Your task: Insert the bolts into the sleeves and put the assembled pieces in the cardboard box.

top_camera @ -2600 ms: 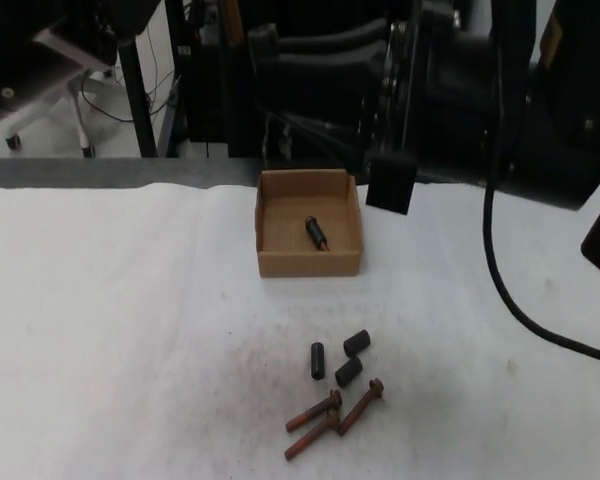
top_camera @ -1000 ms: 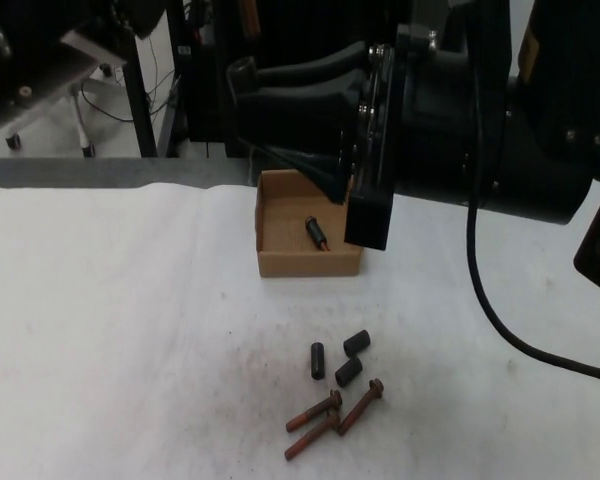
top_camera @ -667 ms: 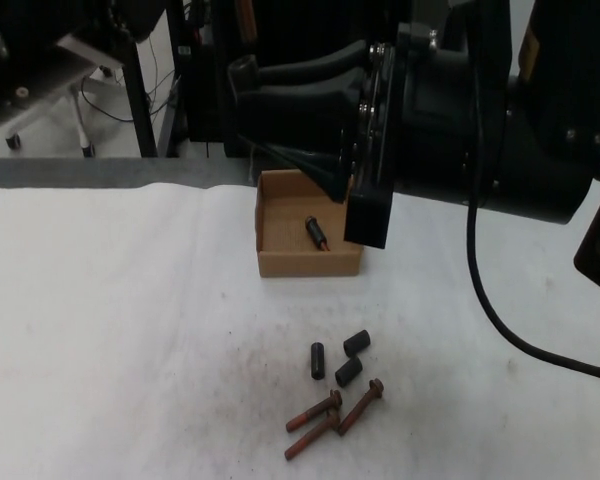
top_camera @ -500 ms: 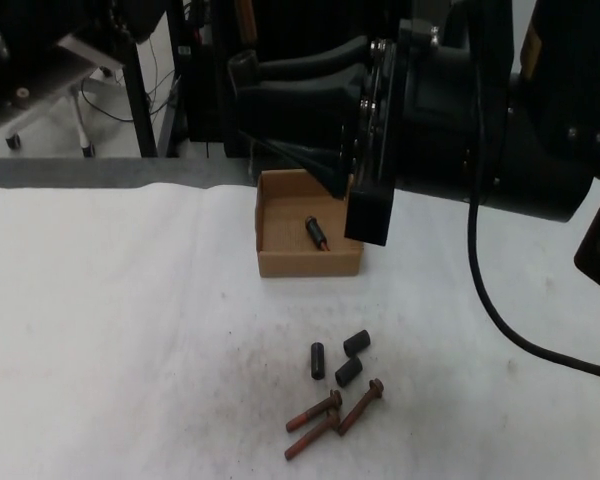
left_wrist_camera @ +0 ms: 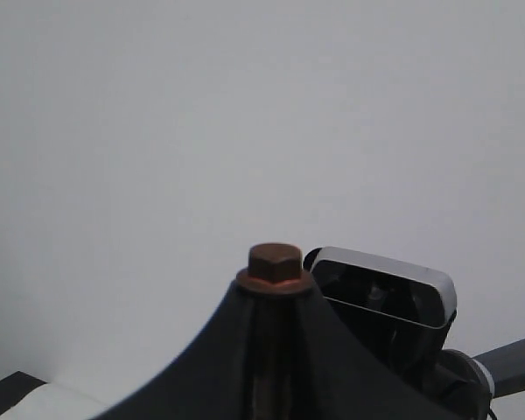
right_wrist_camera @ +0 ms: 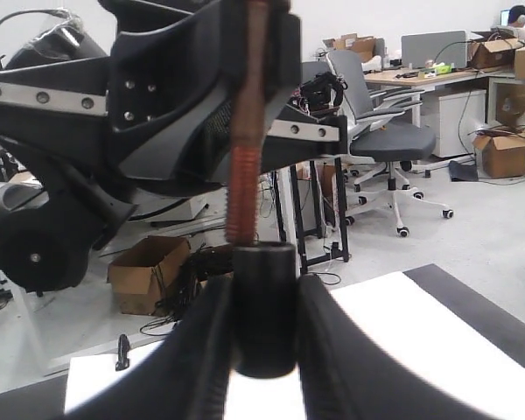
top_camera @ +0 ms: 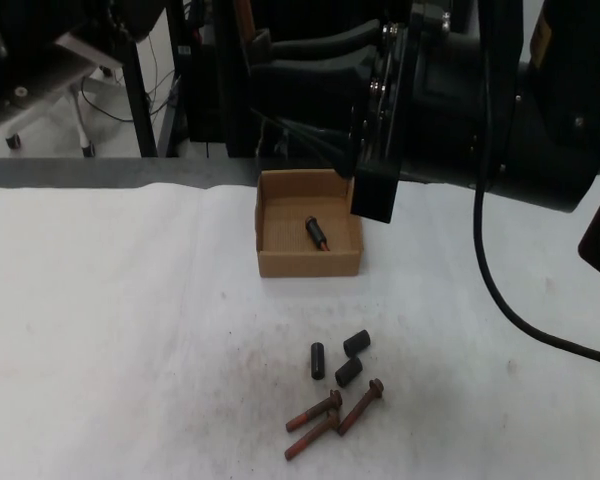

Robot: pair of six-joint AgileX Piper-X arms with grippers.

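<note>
My left gripper (left_wrist_camera: 274,297) is shut on a rusty bolt (left_wrist_camera: 275,262); its hex head sticks out past the black fingertips. My right gripper (right_wrist_camera: 262,302) is shut on a black sleeve (right_wrist_camera: 263,308). In the right wrist view the bolt (right_wrist_camera: 247,149) hangs from the other gripper (right_wrist_camera: 201,83), its threaded tip meeting the sleeve's mouth. Both are held high above the bench, where black arms (top_camera: 440,100) loom near the camera. Below stands the cardboard box (top_camera: 272,262) with one assembled piece (top_camera: 317,232) inside. Three loose sleeves (top_camera: 348,371) and three loose bolts (top_camera: 315,411) lie on the white cloth.
The white cloth (top_camera: 110,330) covers the bench, with a dirty patch around the loose parts. A black cable (top_camera: 500,290) droops over the bench's right side. Behind the bench are black frames and an office chair (top_camera: 75,95).
The black arm mass in the high view swung in from the right over the box's far corner, then rose slightly. Box, loose sleeves and loose bolts have not moved.
</note>
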